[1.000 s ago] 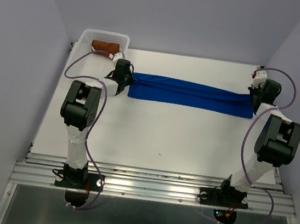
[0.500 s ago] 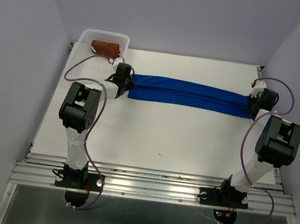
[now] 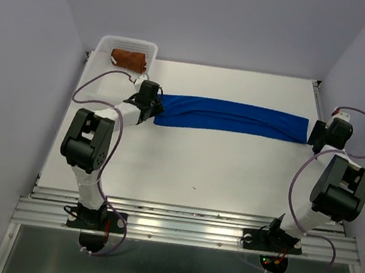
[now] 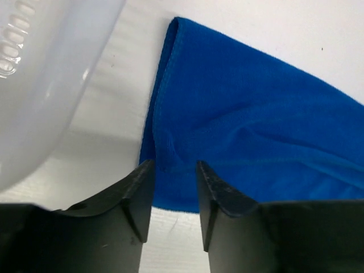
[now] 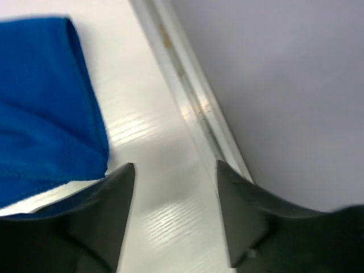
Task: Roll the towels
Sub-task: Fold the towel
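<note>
The blue towel (image 3: 232, 117) lies flat on the far half of the table (image 3: 231, 176). It is a long, narrow strip running from left to right, with soft creases along its length. Up close its weave is fine and its left end (image 4: 244, 125) shows a neat stitched hem. The rust-brown towel (image 3: 128, 59) sits as a small bundle inside the white perforated basket (image 3: 107, 44) at the far left corner. The blue towel's left end lies near that basket.

The left gripper (image 4: 174, 170) is at that left end, its black jaws parted by a narrow gap. Blue cloth shows through the gap, and nothing is pinched between the jaws. Whether the tips touch the cloth I cannot tell. The basket's pale wall (image 4: 51, 74) curves just to its left.

The right gripper (image 5: 173, 170) hangs just past the towel's right end (image 5: 45, 108), jaws standing wide, with only bare table between them. The metal rail (image 5: 187, 96) at the table's edge and the grey wall (image 5: 284, 85) lie just beyond.
</note>
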You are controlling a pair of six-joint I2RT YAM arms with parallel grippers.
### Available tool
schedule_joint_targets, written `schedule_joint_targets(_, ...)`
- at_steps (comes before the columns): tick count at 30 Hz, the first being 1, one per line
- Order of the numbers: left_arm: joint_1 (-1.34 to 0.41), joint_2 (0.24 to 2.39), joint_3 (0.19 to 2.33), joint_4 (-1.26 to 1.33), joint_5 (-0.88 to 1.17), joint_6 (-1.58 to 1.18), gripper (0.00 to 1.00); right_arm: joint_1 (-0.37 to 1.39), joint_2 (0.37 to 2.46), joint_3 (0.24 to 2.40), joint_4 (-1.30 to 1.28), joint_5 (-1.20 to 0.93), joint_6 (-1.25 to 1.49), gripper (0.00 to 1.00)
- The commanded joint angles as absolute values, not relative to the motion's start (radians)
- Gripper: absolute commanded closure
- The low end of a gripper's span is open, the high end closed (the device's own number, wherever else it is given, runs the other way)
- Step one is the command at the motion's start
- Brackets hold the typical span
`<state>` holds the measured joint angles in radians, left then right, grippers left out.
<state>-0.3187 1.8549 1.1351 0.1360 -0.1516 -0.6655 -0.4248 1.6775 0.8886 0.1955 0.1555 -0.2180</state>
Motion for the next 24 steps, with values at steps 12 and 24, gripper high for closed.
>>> schedule_joint_targets(12,-0.373,1.693,1.279,-0.201,-0.106,-0.629,0.45,-0.297,1.506,1.067,-0.049,-0.293,-0.063,0.0)
schedule_joint_targets(24,-0.374,2.192,1.864,-0.29,0.06,-0.565,0.46,0.152,2.018,1.534,-0.201,-0.534,-0.098,0.0)
